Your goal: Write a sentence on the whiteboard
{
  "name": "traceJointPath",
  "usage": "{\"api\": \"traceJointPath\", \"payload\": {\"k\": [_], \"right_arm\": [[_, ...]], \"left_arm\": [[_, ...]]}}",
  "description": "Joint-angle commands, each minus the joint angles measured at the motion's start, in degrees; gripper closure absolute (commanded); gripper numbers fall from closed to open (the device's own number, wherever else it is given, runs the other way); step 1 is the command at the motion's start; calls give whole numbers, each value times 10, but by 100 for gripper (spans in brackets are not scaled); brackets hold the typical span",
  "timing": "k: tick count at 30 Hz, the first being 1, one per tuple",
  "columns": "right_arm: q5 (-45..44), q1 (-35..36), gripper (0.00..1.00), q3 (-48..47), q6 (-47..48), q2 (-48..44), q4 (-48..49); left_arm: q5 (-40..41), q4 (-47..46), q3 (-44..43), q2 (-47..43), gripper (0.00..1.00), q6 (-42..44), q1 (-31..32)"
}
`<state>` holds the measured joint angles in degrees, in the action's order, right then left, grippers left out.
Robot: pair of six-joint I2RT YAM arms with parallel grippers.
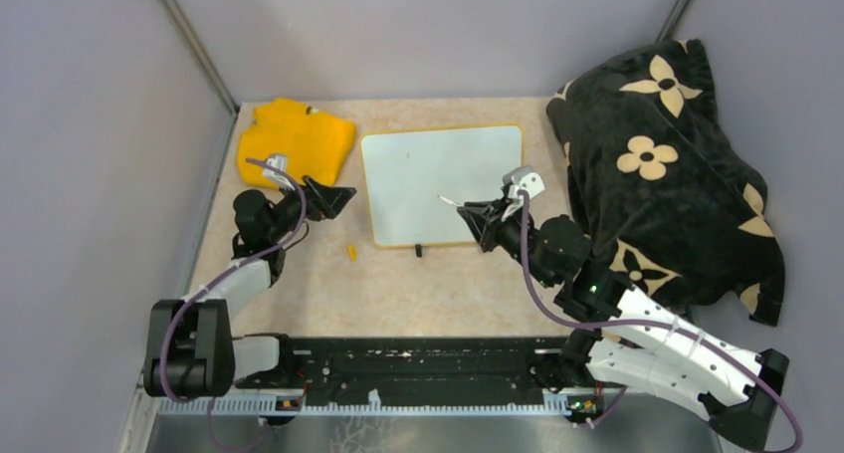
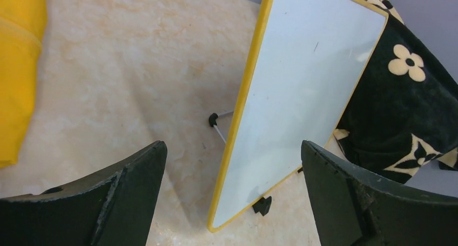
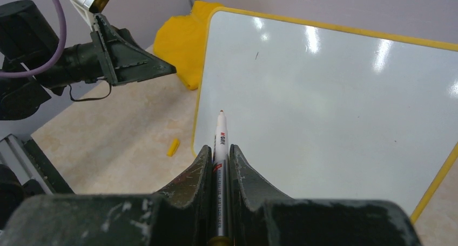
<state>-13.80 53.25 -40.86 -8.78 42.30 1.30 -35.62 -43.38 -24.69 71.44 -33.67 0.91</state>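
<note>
Whiteboard (image 1: 443, 179), face up on the table (image 1: 328, 294) at mid-field, yellow rim all round and two black feet at its near edge. The writing surface is blank apart from one tiny dark fleck (image 3: 256, 55) near the far left corner; no letter of the sentence can be seen. Over the near part of the board is the marker (image 3: 220, 143), uncapped, tip pointing left across the board; whether the tip touches the surface cannot be told, and no stroke shows beneath it. The right gripper (image 1: 476, 214) is closed tight on the marker's barrel, which lies straight between the two fingers. A small yellow piece (image 1: 351, 252), probably the marker's cap, lies on the table just off the board's near left corner. The left gripper (image 1: 338, 196) hangs beside the board's left edge, jaws spread as wide as they go and holding nothing. A yellow cloth (image 1: 299, 139) sits at far left, apart from the board; a black flowered blanket (image 1: 667, 174) is heaped at right. Judged progress: pen in hand and uncapped, board in place, all the writing left to do.
</note>
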Motion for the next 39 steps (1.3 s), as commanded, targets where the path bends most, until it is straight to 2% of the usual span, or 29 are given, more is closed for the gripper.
{"api": "traceJointPath", "payload": {"k": [1,3,6,9,12,15,19,28,37,39], "right_arm": [[5,5,100,0,-6,3,51],[8,5,100,-3,-8,9,53],[12,6,100,-12,-10,13,47],[13,5,100,-19,-12,13,40],[13,5,100,-22,-13,15,35],[15,5,100,-22,-16,16,35],[16,5,100,-20,-18,15,36],[13,5,100,-19,-12,15,33],[11,5,100,-25,-3,36,36],[9,6,100,-26,-1,39,36]], "left_arm": [[9,22,-17,-15,1,54,-5],[-15,32,-26,7,1,70,-4],[26,69,-47,56,5,26,-4],[-10,55,-53,79,6,12,-3],[-53,50,-48,90,6,58,-4],[-133,-27,-30,113,10,44,-3],[-215,-107,-32,158,20,16,-4],[-264,-284,-18,246,29,-31,-3],[-305,-573,-33,397,37,-158,5],[-308,-593,-37,416,39,-164,5]]}}
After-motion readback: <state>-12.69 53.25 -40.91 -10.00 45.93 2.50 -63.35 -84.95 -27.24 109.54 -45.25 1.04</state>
